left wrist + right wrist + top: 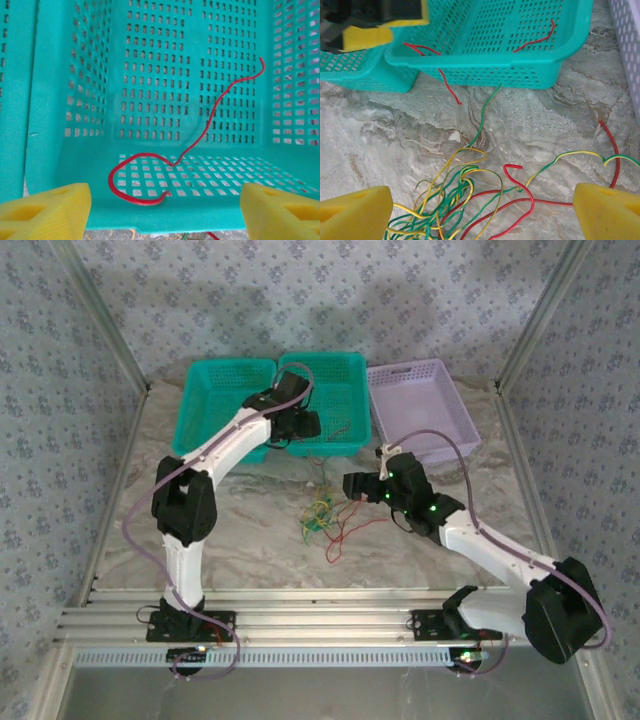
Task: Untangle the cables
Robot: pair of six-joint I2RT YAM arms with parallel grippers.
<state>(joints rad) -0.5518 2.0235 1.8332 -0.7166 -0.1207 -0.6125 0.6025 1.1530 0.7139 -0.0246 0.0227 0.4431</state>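
The cables lie as a tangle (318, 518) of thin green, yellow and red wires on the marble table; in the right wrist view the tangle (445, 200) has red loops trailing to the right. One red wire (200, 135) lies loose inside the right teal basket (340, 375). A red wire (442, 77) end pokes out of that basket's near wall. My left gripper (165, 210) hovers open over the basket's near edge with nothing between its yellow fingers. My right gripper (480, 215) stands open well above the table, apart from the tangle.
A second teal basket (225, 400) sits to the left and a lilac basket (420, 405) to the right, all along the back. A single green wire (487, 115) stretches from the tangle toward the teal basket. Patterned walls enclose the table.
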